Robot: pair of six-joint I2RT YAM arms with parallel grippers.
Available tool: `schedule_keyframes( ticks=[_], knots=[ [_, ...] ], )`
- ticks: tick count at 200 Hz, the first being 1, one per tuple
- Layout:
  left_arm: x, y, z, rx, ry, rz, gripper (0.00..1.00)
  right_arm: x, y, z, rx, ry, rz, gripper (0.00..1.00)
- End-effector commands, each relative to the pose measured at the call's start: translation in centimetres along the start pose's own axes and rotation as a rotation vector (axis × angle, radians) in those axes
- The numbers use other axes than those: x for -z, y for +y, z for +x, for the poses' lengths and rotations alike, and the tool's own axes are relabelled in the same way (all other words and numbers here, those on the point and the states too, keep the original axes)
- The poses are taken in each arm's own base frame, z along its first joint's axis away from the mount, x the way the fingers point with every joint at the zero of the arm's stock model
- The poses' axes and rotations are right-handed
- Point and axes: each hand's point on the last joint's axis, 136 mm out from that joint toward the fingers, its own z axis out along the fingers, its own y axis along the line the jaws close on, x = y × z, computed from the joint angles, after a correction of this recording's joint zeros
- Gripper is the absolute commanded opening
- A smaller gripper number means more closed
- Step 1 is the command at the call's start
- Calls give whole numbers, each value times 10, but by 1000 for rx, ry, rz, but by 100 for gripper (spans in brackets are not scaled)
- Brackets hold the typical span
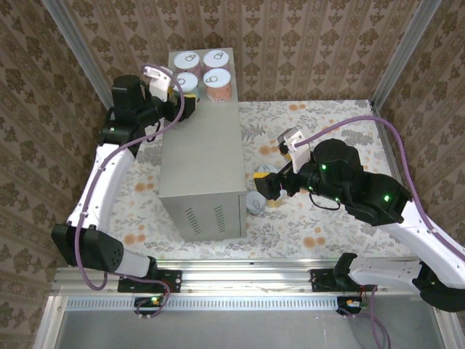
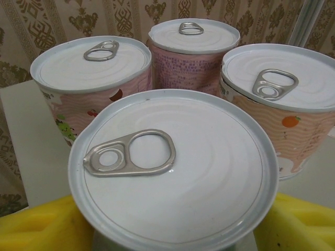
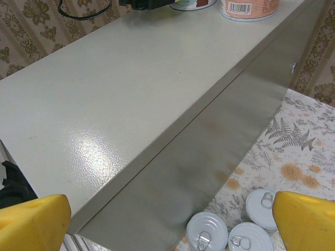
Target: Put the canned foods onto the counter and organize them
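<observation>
The counter is a tall grey-beige box with four of the canned foods grouped at its far end. My left gripper reaches in from the left and is shut on the near-left can. In the left wrist view that can sits between the yellow pads, with three pink-labelled cans standing close behind it. My right gripper hangs open beside the counter's right wall, above three white-lidded cans on the floral floor. Nothing is between its yellow fingers.
Most of the counter top nearer to me is bare. Patterned walls and metal frame posts close in the cell. One can on the floor stands right against the counter's near right corner.
</observation>
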Motion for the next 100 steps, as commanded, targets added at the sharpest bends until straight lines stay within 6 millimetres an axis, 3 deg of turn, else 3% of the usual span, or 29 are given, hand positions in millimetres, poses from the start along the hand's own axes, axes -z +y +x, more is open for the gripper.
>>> schedule_keyframes(
  ticks=[1, 100],
  knots=[
    [-3, 3, -5, -1, -13, 22, 74, 5, -1, -5, -26, -28, -2, 100],
    [-11, 2, -3, 12, -5, 53, 74, 4, -2, -3, -30, -30, 2, 100]
  ],
)
